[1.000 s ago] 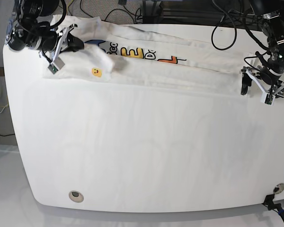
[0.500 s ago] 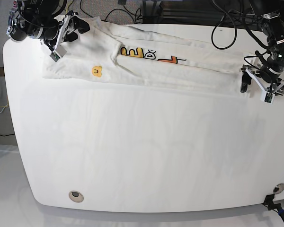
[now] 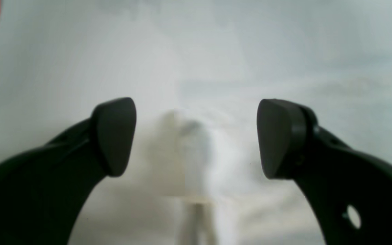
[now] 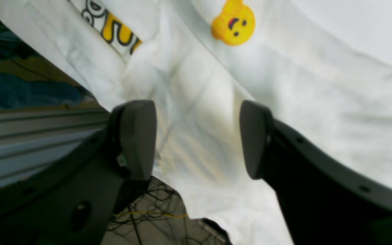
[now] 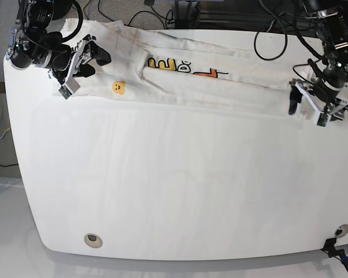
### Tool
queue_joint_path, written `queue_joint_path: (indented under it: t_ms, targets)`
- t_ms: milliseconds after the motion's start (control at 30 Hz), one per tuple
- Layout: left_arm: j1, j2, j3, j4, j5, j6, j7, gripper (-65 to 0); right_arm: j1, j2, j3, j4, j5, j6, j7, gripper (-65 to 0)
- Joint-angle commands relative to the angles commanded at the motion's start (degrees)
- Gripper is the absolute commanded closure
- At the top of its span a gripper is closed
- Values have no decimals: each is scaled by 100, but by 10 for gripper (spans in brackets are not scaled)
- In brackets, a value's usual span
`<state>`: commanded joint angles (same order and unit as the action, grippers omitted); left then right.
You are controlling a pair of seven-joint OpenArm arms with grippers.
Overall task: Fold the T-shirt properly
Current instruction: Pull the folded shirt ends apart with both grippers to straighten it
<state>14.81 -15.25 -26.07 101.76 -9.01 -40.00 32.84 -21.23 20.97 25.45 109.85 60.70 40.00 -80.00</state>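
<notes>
Half done at most, judging by the printed white T-shirt (image 5: 220, 92) gathered into a long strip along the far side of the table (image 5: 174, 179). Left to do, probably: smooth the rumpled left end under the open right gripper (image 4: 197, 139), with no cloth pinched, then shorten the strip from end to end. Likewise open over the right end, the left gripper (image 3: 196, 137).
</notes>
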Motion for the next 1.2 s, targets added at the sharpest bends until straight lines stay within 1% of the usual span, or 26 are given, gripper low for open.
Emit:
queue_joint_path:
  t_ms: [33, 67, 100, 133, 200, 233, 267, 300, 367, 400, 467, 533, 600, 700, 833, 933, 1033, 1100, 1200]
  targets:
    - [18, 70, -18, 123, 0, 0, 167, -491, -9, -35, 0, -9, 0, 0, 0, -372]
    - [88, 141, -26, 220, 0, 0, 316, -445, -26, -97, 0, -18, 0, 0, 0, -371]
    - [167, 202, -26, 290, 0, 0, 413, -374, -35, -132, 0, -26, 0, 0, 0, -368]
    - [211, 273, -26, 343, 0, 0, 431, -305, -44, -149, 0, -26, 0, 0, 0, -347]
    - [343, 422, -9, 360, 0, 0, 431, -151, -79, -229, -9, -26, 0, 0, 0, -260]
    - [396, 484, -9, 369, 0, 0, 431, -78, -88, -273, -9, -26, -9, 0, 0, -204]
    - [431, 519, -9, 369, 0, 0, 431, -20, -88, -308, -9, -26, -35, 0, 0, -156]
    - [466, 571, -9, 369, 0, 0, 431, 0, -97, -325, -9, -26, -132, 0, 0, -103]
    - [536, 668, 0, 369, 0, 0, 431, 0, -88, -431, -88, -35, -448, 0, 0, -19]
    - [571, 677, 0, 360, 0, 0, 431, 0, -88, -466, -123, -35, -633, 0, 0, 0]
    - [580, 677, 105, 325, 9, 0, 431, 0, -79, -492, -141, -35, -941, 0, 0, 0]
    - [589, 677, 220, 193, 9, 0, 431, 0, -79, -589, -281, -35, -1284, 0, 0, 0]
    - [589, 677, 229, -44, 9, 0, 422, 0, -79, -589, -448, -35, -1670, 0, 119, 0]
    - [563, 651, 237, -475, 9, 0, 404, 0, -70, -624, -510, -334, -2136, 0, 198, 0]
    - [554, 633, 229, -923, 9, 0, 396, 0, 88, -545, -624, -1134, -2215, 0, 629, 0]
    - [554, 633, 220, -1011, 9, 0, 387, 0, 343, -273, -958, -1644, -2215, 0, 963, 0]
    - [545, 633, 220, -1020, 9, 0, 387, 0, 703, -114, -1231, -2048, -2215, 0, 1033, 0]
    - [545, 633, 220, -1020, 9, 0, 387, 0, 923, -105, -1354, -2215, -2224, 0, 1033, 0]
    - [440, 607, 193, -1020, 18, 0, 387, 0, 1125, -88, -1371, -2242, -2224, 0, 1033, 0]
